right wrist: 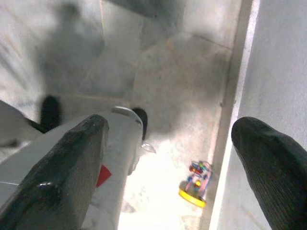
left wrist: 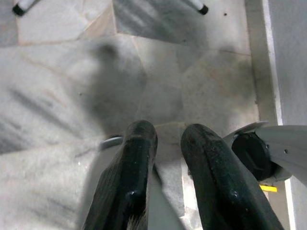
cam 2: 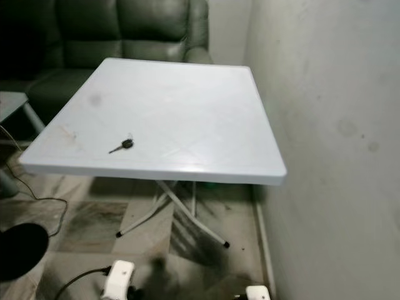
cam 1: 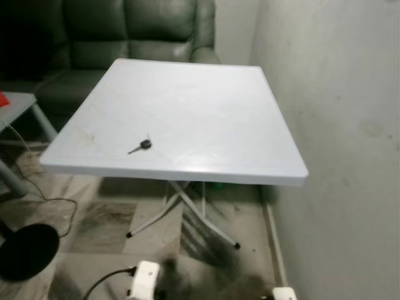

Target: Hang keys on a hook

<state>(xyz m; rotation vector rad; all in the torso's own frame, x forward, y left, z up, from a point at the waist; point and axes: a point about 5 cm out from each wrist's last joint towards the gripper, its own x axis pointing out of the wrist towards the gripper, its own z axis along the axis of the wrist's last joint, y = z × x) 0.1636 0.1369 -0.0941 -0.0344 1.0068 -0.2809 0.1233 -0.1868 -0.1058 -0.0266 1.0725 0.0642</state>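
Nearest in the left eye view, two white robot parts (cam 1: 145,278) show low over the marble floor (cam 1: 94,219), beside a black cable (cam 1: 106,281). Beyond stands a white plastic folding table (cam 1: 206,106) on thin crossed metal legs (cam 1: 181,212), one side close along the plain wall (cam 1: 337,125). The key (cam 1: 141,146) lies flat near the table's front edge, toward its front left corner, alone on the smooth top. A dark leather sofa (cam 1: 137,31) sits behind.

The right eye view shows the key (cam 2: 122,145) again: black head, slim metal blade. It looks light, stiff and slippery on plastic; I judge the thicker head the best place to pinch.

In the left wrist view, the left gripper (left wrist: 165,143) hangs over the floor, fingers partly open, holding nothing.

In the right wrist view, the right gripper (right wrist: 177,139) hangs with fingers spread wide, empty, above a small colourful toy (right wrist: 195,186) by the wall.
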